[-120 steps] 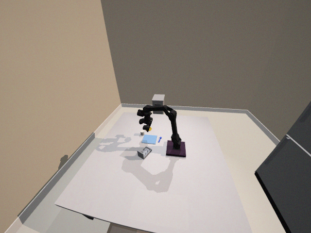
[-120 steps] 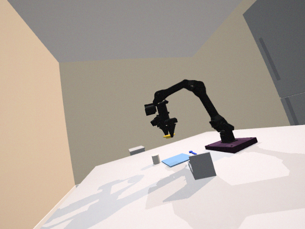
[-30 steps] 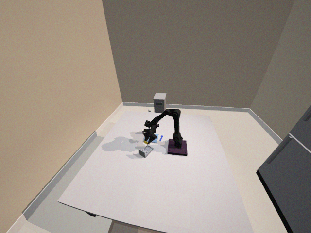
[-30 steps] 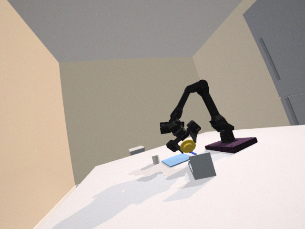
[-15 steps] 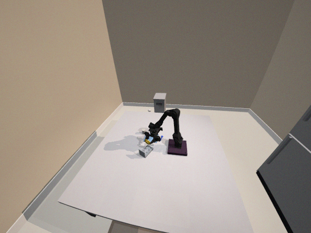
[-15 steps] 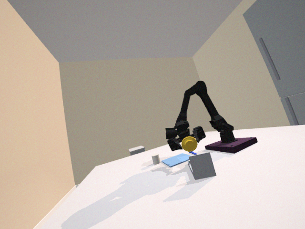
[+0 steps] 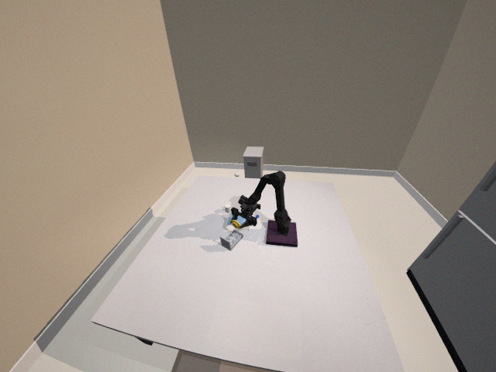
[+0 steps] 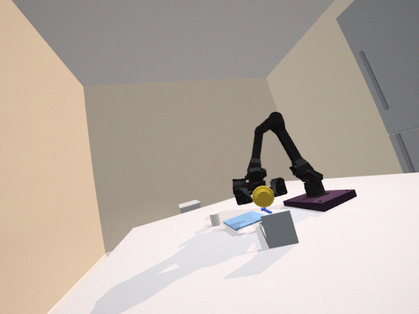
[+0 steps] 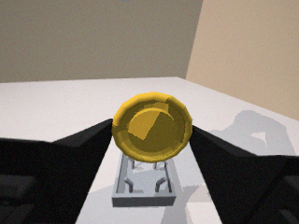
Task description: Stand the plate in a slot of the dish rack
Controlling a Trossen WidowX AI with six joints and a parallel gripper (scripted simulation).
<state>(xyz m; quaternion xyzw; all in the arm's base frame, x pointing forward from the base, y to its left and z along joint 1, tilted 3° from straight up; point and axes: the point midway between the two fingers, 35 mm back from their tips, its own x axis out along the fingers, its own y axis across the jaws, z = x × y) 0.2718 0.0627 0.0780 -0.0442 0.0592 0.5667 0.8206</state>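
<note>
My gripper (image 9: 151,126) (image 8: 262,195) (image 7: 240,221) is shut on the yellow plate (image 9: 151,127) (image 8: 263,195) (image 7: 238,223), clamping it by its rim on both sides. The plate stands upright on edge, its hollow face toward the wrist camera, a little above the table. The grey dish rack (image 9: 146,183) (image 8: 277,229) (image 7: 232,239) with its rails lies on the table just beyond and below the plate. In the wrist view the plate's lower edge overlaps the rack's far end. In the exterior view the rack shows only its solid grey underside, in front of the plate.
A light blue mat (image 8: 243,220) (image 7: 229,219) lies under the gripper, with a small blue object (image 8: 266,210) (image 7: 256,216) beside it. A white cup (image 8: 215,219) (image 7: 227,207) stands left of the mat. The arm's purple base (image 8: 321,199) (image 7: 281,234) is to the right. A grey box (image 7: 253,161) stands by the back wall.
</note>
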